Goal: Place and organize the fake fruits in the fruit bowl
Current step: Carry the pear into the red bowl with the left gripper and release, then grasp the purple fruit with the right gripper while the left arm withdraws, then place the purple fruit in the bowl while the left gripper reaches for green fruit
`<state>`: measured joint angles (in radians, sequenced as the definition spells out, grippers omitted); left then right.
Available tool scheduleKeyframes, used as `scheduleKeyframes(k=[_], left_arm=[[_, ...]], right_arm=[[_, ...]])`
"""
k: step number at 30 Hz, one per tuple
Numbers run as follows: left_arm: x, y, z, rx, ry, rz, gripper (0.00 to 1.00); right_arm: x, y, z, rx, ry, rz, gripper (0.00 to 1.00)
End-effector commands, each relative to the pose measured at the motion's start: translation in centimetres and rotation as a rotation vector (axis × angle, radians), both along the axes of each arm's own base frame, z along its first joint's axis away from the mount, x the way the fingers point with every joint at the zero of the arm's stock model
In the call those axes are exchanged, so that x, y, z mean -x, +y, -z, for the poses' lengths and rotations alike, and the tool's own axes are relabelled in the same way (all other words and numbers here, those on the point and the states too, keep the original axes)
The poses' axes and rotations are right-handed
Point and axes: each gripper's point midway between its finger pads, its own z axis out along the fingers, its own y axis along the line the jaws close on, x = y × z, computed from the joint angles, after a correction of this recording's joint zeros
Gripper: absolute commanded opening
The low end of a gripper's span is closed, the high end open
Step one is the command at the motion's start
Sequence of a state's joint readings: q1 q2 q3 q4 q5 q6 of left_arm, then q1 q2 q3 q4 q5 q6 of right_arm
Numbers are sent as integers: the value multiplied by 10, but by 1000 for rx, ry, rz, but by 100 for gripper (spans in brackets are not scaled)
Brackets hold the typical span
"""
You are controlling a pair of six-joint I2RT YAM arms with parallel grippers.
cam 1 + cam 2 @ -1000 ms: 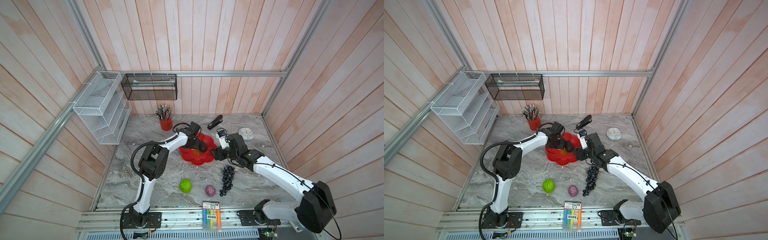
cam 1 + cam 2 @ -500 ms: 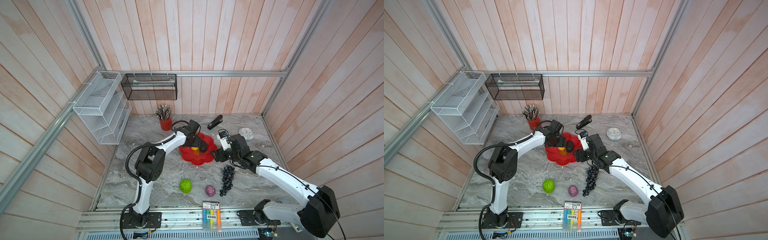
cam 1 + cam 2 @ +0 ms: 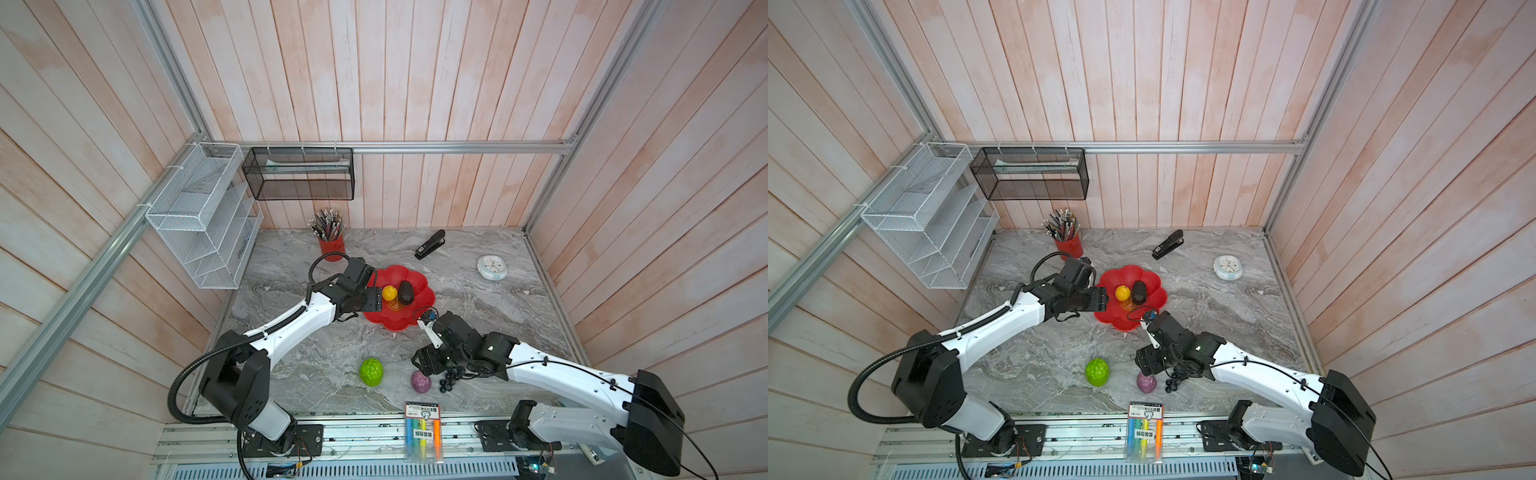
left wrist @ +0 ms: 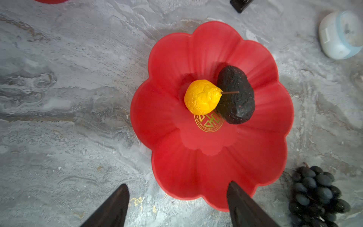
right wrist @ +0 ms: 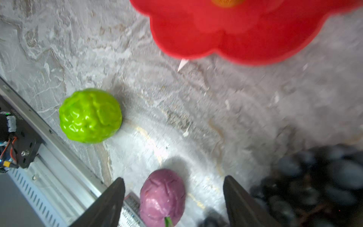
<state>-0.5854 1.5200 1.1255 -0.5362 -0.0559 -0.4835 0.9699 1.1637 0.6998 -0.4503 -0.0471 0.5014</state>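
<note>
Fruit bowl point(image 4: 196, 176): glossy red, scalloped petal rim.

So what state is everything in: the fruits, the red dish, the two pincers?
red dish: upright on the table, holding two fruits.
dark fruit: in the dish.
yellow fruit: in the dish, touching the dark fruit.
green fruit: on the table, outside the dish.
purple fruit: on the table, ungripped.
grape bunch: on the table beside the dish.
left pincer: open, empty.
right pincer: open, empty, near the purple fruit.
</note>
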Motion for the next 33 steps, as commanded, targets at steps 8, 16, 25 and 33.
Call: scheduleKeyframes(k=[8,16,25,33], left_arm=[[0,14,-11,5,-111,-45,84],[6,18,-1,6,-99,-46,84],[12,24,8,3,-79,-63,84],[25,36,6,11,-81,-94,84]], right_arm=[[34,10,45,67,198,56,81],[40,13,58,87,234,39,62],[32,18,47,80,185,16,40],[0,24,9,93,68,8,39]])
